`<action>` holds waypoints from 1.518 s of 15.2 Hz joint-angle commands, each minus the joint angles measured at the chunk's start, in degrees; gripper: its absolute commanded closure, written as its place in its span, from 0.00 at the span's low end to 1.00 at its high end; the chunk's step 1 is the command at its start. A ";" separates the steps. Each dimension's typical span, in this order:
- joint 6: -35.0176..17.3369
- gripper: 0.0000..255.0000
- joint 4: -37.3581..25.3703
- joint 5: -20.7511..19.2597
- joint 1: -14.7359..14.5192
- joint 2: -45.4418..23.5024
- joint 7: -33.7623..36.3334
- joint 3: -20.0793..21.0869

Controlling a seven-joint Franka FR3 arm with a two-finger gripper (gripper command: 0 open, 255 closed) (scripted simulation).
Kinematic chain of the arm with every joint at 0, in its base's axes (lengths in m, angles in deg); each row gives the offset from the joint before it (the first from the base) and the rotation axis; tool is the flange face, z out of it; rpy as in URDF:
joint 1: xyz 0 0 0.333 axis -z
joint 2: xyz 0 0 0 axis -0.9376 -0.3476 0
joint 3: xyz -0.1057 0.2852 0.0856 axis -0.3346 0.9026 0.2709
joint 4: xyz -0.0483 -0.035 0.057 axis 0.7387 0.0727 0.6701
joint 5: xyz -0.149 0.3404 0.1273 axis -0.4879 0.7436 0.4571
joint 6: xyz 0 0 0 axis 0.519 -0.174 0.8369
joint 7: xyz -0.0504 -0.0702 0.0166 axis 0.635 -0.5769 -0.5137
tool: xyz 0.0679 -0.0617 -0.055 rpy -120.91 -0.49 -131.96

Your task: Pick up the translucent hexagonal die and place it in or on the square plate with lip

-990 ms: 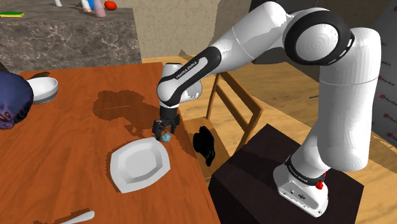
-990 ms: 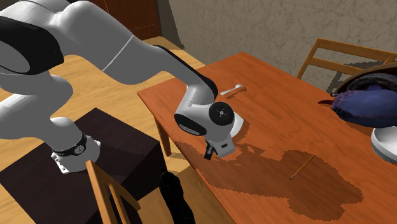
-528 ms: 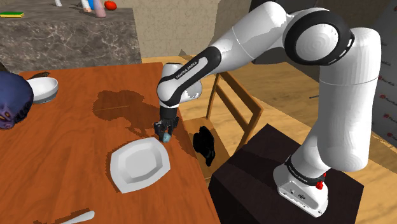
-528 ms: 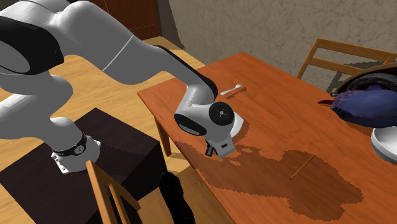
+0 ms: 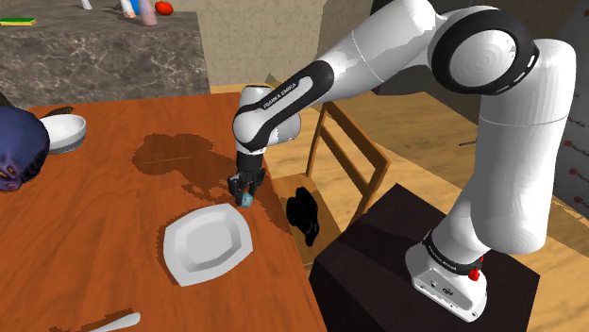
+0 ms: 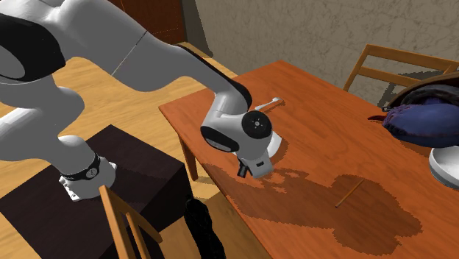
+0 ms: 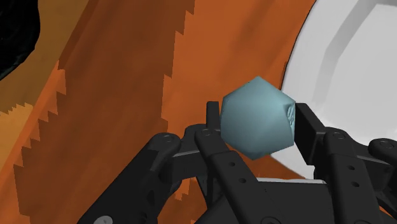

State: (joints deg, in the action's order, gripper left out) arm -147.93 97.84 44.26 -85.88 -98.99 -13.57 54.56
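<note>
My fingers (image 7: 310, 130) clamp the pale blue die (image 7: 257, 118) just above the table (image 5: 94, 217); the white square plate (image 5: 206, 245) lies just beside, toward the shoulder view's lower left of them.

Teal die (image 7: 257, 118) seemingly aloft, white plate (image 5: 206, 245) beside

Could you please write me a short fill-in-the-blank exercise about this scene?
The gripper is ____ on the pale blue die.
The square plate beside it is ____ in colour.
The plate rests on a ____ table.
Missing words: shut; white; wooden.
</note>
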 commanded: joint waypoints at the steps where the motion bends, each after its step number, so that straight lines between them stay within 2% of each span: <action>1: 1.14 1.00 -0.10 -0.18 0.03 1.08 0.45 -0.06; 12: 7.65 1.00 -1.35 -1.09 0.25 6.63 2.86 -0.28; 23: 5.99 1.00 -11.34 -4.06 -9.89 -0.21 17.62 3.10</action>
State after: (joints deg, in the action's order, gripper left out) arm -141.99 87.28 40.50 -94.83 -98.93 2.58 57.41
